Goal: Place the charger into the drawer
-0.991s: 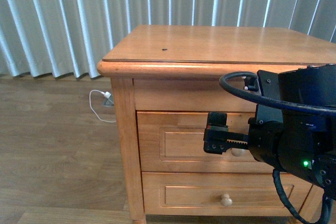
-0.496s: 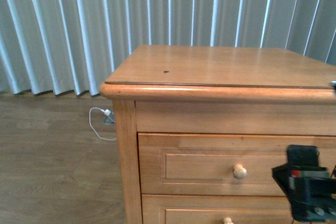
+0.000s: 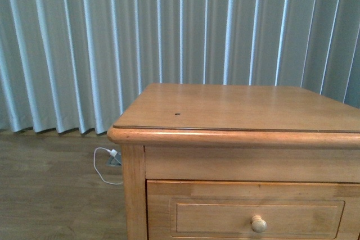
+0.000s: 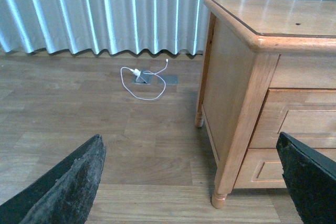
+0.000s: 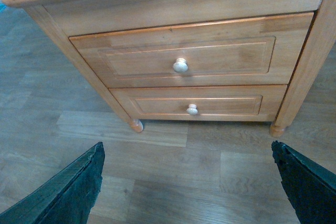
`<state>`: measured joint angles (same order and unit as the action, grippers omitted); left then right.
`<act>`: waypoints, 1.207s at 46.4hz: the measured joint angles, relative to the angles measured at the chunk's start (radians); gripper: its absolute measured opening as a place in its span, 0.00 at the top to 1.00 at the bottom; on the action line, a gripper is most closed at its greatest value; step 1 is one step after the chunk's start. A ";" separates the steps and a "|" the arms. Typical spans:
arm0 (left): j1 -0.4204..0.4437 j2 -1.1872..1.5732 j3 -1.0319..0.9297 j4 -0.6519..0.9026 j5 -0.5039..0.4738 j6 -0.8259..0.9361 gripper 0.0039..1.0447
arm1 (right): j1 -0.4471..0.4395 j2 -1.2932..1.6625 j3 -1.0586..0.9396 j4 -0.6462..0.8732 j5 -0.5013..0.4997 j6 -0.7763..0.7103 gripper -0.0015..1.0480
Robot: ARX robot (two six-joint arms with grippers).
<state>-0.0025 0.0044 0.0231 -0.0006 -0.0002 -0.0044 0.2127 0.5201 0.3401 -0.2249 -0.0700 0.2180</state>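
Honey-coloured wooden drawer (image 5: 181,60) is closed; the charger is visible at the floor outlet beside the nightstand. Both grippers (image 4: 189,182) (image 5: 186,182) stand spread, empty. Judgement: light, rigid block; grasp its body, not the limp cable.

A honey-coloured nightstand (image 3: 236,111) is seen before pale vertical blinds (image 3: 84,43), a small dark speck (image 3: 178,113) marking its top; a thin white cord (image 4: 137,80) is looped on the wood floor (image 4: 63,108) beside it
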 joint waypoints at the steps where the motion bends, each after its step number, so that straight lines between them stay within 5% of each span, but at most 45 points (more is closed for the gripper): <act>1: 0.000 0.000 0.000 0.000 0.000 0.000 0.06 | 0.000 0.003 0.000 0.000 0.000 0.000 0.08; 4: 0.000 0.000 0.000 0.000 0.000 0.000 0.06 | 0.002 0.001 -0.006 0.008 0.014 -0.002 0.09; 7: 0.000 0.000 0.000 0.000 0.000 0.000 0.06 | 0.032 -0.066 -0.131 0.307 0.235 -0.106 0.23; 9: 0.000 0.000 0.000 0.000 0.000 0.000 0.06 | 0.022 -0.098 -0.180 0.426 0.283 -0.145 0.31; 24: 0.000 0.000 0.000 0.000 0.000 0.000 0.06 | -0.087 -0.214 -0.263 0.445 0.193 -0.208 0.83; 28: 0.000 0.000 0.000 0.000 0.000 0.000 0.06 | -0.176 -0.247 -0.272 0.429 0.080 -0.213 0.98; 46: 0.000 0.000 0.000 0.000 0.000 0.000 0.06 | -0.210 -0.348 -0.331 0.394 0.072 -0.215 0.99; 49: 0.000 0.000 0.000 0.000 0.000 0.000 0.06 | -0.211 -0.460 -0.334 0.249 0.071 -0.215 0.99; 56: 0.000 0.000 0.000 0.000 0.000 0.000 0.06 | -0.211 -0.515 -0.334 0.227 0.072 -0.215 0.99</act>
<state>-0.0025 0.0040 0.0231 -0.0006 -0.0002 -0.0044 0.0021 0.0055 0.0059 0.0017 0.0017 0.0032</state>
